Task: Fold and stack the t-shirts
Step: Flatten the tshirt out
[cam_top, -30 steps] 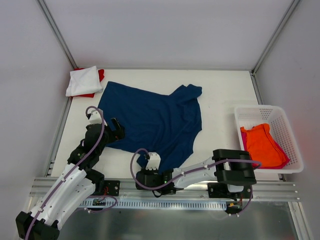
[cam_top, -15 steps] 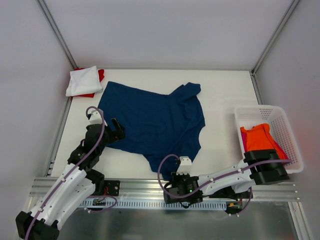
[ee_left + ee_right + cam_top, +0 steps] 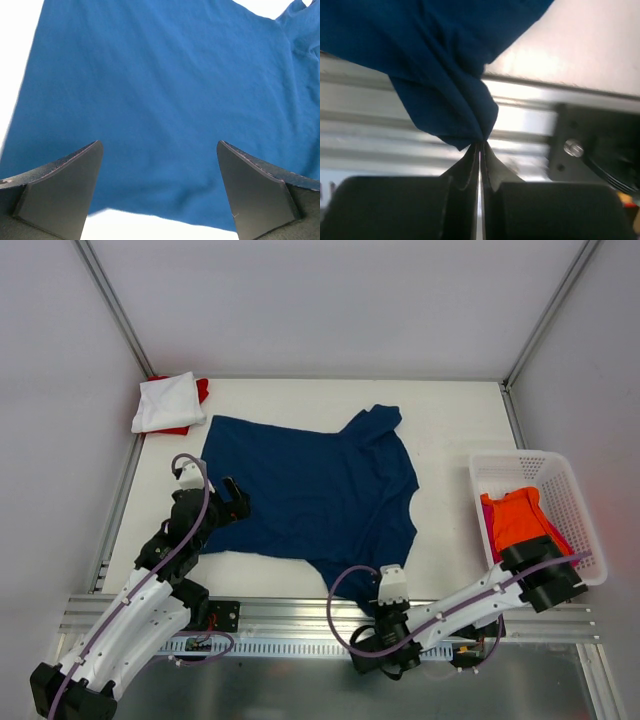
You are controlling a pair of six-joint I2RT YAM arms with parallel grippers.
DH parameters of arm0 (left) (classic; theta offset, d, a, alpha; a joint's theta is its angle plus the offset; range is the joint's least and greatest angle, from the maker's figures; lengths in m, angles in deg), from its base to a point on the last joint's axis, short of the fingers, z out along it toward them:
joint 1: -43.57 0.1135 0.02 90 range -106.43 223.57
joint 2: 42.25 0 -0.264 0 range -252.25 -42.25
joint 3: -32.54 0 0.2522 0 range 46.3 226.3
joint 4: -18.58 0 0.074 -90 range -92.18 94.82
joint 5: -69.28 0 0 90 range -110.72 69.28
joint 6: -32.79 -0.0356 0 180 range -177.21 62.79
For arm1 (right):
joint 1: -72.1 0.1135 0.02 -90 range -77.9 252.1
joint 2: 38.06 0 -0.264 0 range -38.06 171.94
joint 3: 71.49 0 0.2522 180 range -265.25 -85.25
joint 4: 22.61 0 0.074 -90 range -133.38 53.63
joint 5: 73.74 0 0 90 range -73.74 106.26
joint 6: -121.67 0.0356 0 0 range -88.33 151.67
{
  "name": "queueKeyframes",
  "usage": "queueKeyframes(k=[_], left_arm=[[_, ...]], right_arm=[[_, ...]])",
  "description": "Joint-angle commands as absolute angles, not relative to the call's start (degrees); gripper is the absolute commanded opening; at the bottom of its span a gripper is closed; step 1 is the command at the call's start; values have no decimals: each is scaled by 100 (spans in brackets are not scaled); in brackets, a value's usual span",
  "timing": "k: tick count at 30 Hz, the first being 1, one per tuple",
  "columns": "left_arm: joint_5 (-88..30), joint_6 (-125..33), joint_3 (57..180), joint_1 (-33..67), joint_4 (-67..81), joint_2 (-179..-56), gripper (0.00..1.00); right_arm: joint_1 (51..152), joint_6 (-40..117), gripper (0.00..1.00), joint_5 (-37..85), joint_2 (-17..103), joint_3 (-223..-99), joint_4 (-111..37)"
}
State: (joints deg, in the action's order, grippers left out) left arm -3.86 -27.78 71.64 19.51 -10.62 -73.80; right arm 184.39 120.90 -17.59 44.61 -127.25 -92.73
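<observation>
A navy blue t-shirt (image 3: pixel 310 490) lies spread on the white table, its print not showing. My right gripper (image 3: pixel 480 145) is shut on the shirt's near hem corner (image 3: pixel 450 100), held over the metal rail at the table's near edge (image 3: pixel 375 605). My left gripper (image 3: pixel 232 502) is open, its jaws wide apart well above the shirt's left part. A folded white t-shirt (image 3: pixel 165 400) lies on a red one (image 3: pixel 200 390) at the far left corner. An orange t-shirt (image 3: pixel 522 530) and a magenta one (image 3: pixel 575 562) lie in the basket.
A white plastic lattice basket (image 3: pixel 520 465) stands at the table's right edge. The metal rail (image 3: pixel 300 625) runs along the near edge with the arm bases. Grey walls with metal posts enclose the table on three sides.
My right gripper has moved right and toward the near edge, dragging the navy shirt's hem corner with it; the shirt has spread flatter. The left arm has barely moved.
</observation>
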Motion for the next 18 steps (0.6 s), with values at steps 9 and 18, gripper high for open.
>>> queueKeyframes(k=[9,18], left_arm=[[-700,-2329,7249,1843,-1283,-7345,99],[-2450,-2161,8196,1790,-2671,-8241,90]], right_arm=[[19444,13924,0,-807,3031,-12243,-11618],[19251,13872,0,-1563,2741,-12427,-11846]])
